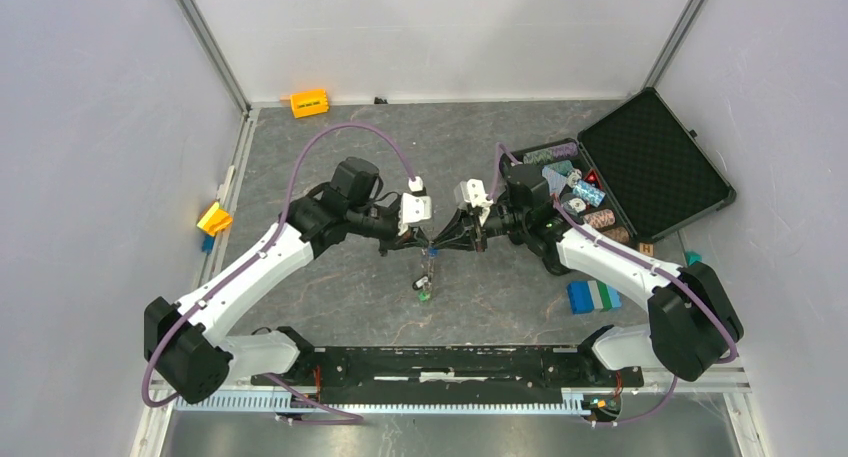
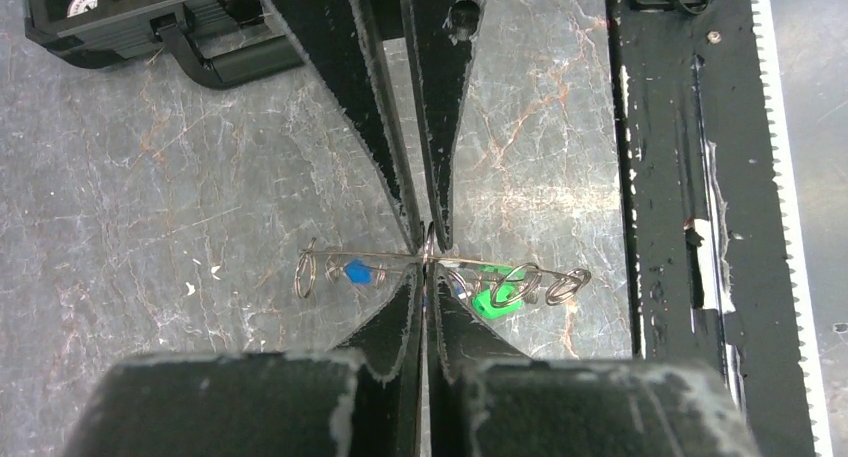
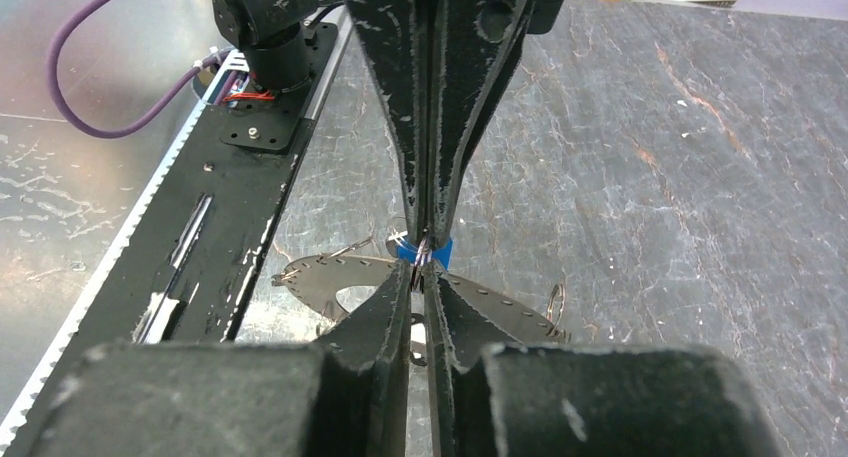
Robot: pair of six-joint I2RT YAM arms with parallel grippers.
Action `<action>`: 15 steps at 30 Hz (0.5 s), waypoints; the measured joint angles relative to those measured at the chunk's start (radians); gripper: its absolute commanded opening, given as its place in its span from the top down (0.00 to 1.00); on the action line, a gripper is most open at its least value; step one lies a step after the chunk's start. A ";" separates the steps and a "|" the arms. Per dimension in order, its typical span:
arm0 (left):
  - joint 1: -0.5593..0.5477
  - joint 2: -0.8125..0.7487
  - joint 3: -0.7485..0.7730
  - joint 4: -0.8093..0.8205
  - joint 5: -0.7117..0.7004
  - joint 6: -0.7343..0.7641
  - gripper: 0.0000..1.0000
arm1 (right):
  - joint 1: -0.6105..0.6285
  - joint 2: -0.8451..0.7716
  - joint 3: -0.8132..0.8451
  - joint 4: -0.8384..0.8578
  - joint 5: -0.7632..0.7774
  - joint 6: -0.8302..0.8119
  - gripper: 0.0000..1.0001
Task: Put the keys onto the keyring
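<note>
Keyring [image 3: 310, 275], the large thin silvery-grey metal ring with a jagged, gear-like outline, hangs in the air over the middle of the grey stone-patterned table [image 1: 400, 147], at the spot where the two arms meet. Coming from the left, the left end effector [image 2: 427, 277] is clamped tight on the ring's thin edge. In the left wrist view, a small silver key with a blue oblong plastic tag [image 2: 355, 273] sits on the ring just left of that grip. Just right of it dangles a small silver key with a green oblong plastic tag [image 2: 497, 295]. Both look threaded already, though the wire loops are too fine to be sure. Opposite, the right end effector [image 3: 422, 275] has its tips at the same spot with only a sliver between them; whether it grips anything I cannot tell. Far right, an open black foam-lined case [image 1: 655, 167] holds round striped chips [image 1: 570, 182]. I can make out no further key, so I judge the task well advanced, with perhaps only seating the blue one and setting the keyring down left.
</note>
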 measured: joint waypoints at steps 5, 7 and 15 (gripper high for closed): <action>-0.045 0.000 0.000 0.001 -0.075 0.000 0.98 | 0.005 0.000 0.000 -0.023 0.014 -0.005 0.77; -0.053 0.000 0.000 0.001 -0.098 0.000 0.98 | 0.006 0.000 0.000 -0.032 0.021 -0.009 0.74; -0.079 0.010 0.058 -0.081 -0.217 0.012 0.98 | 0.006 -0.001 0.040 -0.119 0.049 -0.079 0.70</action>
